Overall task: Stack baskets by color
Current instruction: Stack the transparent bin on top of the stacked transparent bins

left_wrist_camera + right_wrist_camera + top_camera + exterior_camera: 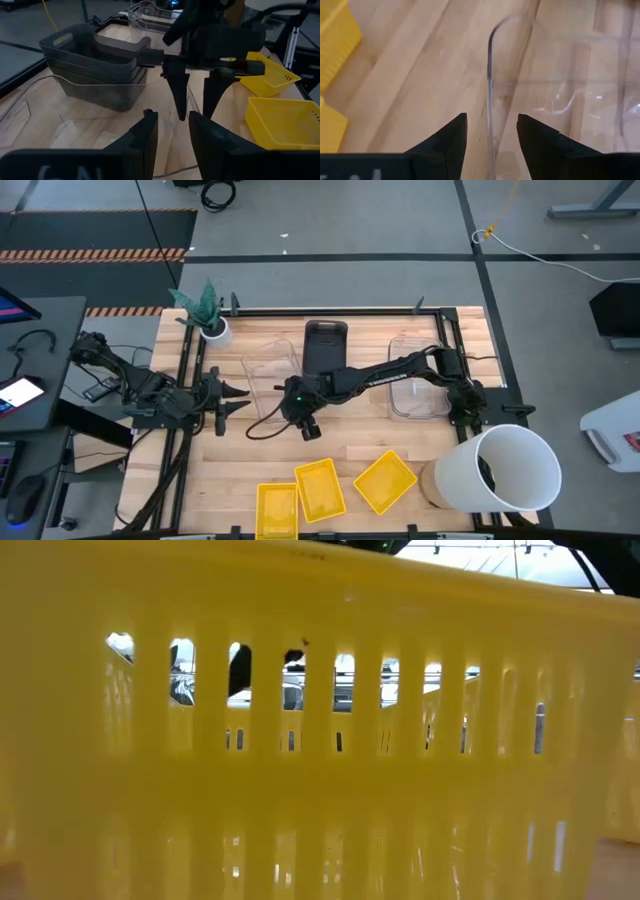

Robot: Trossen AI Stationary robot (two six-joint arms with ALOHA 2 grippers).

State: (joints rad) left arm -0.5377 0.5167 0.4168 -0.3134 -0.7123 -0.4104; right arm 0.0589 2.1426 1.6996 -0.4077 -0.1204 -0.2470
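Yellow baskets [330, 490], three, lie unstacked at the near edge. Grey stack [95, 65] is done far centre. My right gripper [490, 132] straddles a clear basket's [555, 75] wall, closing. My left gripper [235, 398] waits left, empty.

Right tool [306, 427] hangs mid-table, fingers spread; left tool [236, 398] waits at left, seemingly part-open.
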